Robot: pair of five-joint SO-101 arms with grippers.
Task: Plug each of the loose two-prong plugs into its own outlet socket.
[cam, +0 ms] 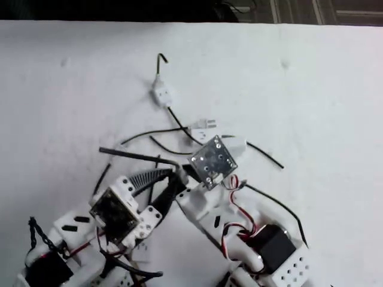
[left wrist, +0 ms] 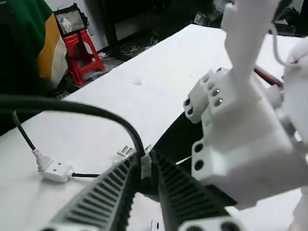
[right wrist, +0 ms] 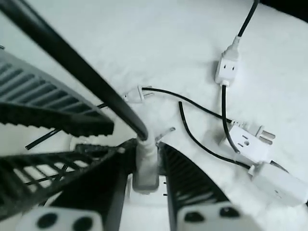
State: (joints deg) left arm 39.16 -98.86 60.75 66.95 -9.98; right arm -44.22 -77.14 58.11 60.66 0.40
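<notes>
A white two-prong plug (right wrist: 145, 168) on a black cord (right wrist: 72, 62) sits between the black fingers of my right gripper (right wrist: 146, 161), which is shut on it. My left gripper (left wrist: 143, 169) meets the same plug (left wrist: 146, 165) from the other side, its ribbed fingers (left wrist: 110, 195) parted near it where the cord comes out. In the high view both grippers join near the table's middle front (cam: 176, 176). A white outlet socket (right wrist: 226, 67) with a plug in it lies farther back. Another socket block (right wrist: 248, 142) lies beside a plug with bare prongs (right wrist: 263, 132). A small loose plug (right wrist: 134, 95) lies between.
Black cords (cam: 179, 128) cross the white table (cam: 311, 89) around the sockets. A further white socket piece (right wrist: 279, 185) lies by the right arm. The right arm's white body (left wrist: 245, 139) stands close to the left gripper. A red stool (left wrist: 82, 53) stands off the table.
</notes>
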